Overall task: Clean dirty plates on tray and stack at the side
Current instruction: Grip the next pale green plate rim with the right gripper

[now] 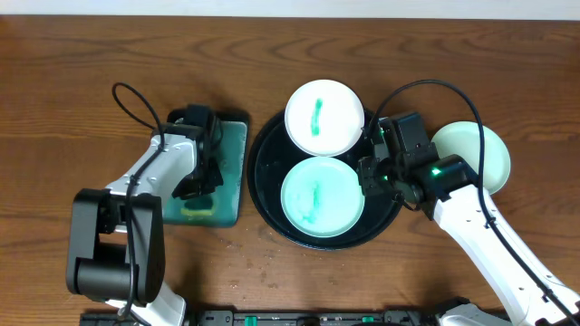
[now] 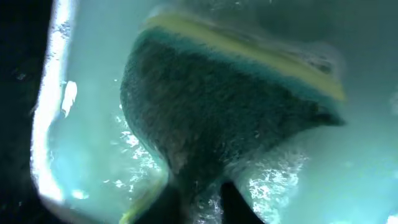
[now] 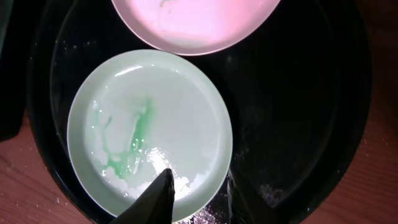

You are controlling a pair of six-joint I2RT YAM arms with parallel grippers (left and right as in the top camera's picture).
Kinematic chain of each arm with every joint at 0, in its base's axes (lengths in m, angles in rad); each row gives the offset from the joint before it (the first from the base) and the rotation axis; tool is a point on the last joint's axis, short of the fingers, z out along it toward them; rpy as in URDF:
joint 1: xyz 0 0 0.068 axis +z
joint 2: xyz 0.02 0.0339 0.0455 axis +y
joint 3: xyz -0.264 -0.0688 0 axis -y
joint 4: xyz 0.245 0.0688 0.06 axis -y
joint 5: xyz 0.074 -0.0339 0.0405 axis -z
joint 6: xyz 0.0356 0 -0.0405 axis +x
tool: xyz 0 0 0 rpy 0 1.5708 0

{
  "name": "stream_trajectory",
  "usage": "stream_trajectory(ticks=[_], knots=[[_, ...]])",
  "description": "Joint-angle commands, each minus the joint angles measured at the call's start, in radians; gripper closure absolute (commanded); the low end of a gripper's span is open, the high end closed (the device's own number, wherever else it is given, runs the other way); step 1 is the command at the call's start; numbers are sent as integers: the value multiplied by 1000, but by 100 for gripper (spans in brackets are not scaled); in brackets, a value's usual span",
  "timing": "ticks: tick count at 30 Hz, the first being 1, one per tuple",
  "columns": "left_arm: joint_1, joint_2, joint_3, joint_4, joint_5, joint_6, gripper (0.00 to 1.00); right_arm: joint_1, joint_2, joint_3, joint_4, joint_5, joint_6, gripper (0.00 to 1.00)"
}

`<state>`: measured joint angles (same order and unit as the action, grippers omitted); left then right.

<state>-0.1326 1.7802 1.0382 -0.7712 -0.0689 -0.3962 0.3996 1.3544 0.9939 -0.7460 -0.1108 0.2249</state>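
Plates (image 1: 337, 215) in tray (image 1: 262, 192) show smears running front-to-back; left gripper (image 2: 204, 200) apparently clamps sponge (image 2: 217, 106); right gripper's (image 3: 198, 199) grip unclear.

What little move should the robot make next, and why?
Probably lift the left gripper straight up out of the small rectangular tray: its jaws look pinched on the sponge there. The nearer plate on the round tray shows a green smear, and the right gripper has its jaws above that plate's rim.
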Motion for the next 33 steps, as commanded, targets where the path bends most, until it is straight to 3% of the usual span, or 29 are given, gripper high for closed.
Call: stream_trajectory(ticks=[1, 2, 6, 10, 12, 15, 20, 23, 29, 31, 33], knots=[[5, 42, -6, 39, 100, 40, 89, -5, 0, 6, -11, 9, -12, 74], [5, 42, -6, 48, 130, 49, 92, -5, 0, 6, -14, 9, -13, 74], [5, 36, -6, 35, 158, 53, 91, -5, 0, 6, -21, 9, -13, 75], [5, 29, -6, 10, 135, 56, 72, -5, 0, 6, -25, 9, -13, 75], [5, 29, -6, 5, 124, 56, 56, -5, 0, 6, -24, 10, -13, 75], [5, 29, -6, 3, 124, 56, 53, -5, 0, 6, -24, 9, -13, 75], [5, 29, -11, 18, 106, 55, 92, -5, 0, 6, -25, 10, -13, 75], [5, 24, -11, 8, 106, 56, 93, -5, 0, 6, -32, 45, 20, 75], [9, -73, 32, -74, 105, 78, 93, -26, 2, 6, -103, 266, 243, 73], [9, -141, 55, -105, 106, 87, 93, -43, 8, 6, -94, 261, 238, 74], [9, -240, 72, -129, 107, 86, 93, -60, 21, 6, -58, 166, 108, 72]])
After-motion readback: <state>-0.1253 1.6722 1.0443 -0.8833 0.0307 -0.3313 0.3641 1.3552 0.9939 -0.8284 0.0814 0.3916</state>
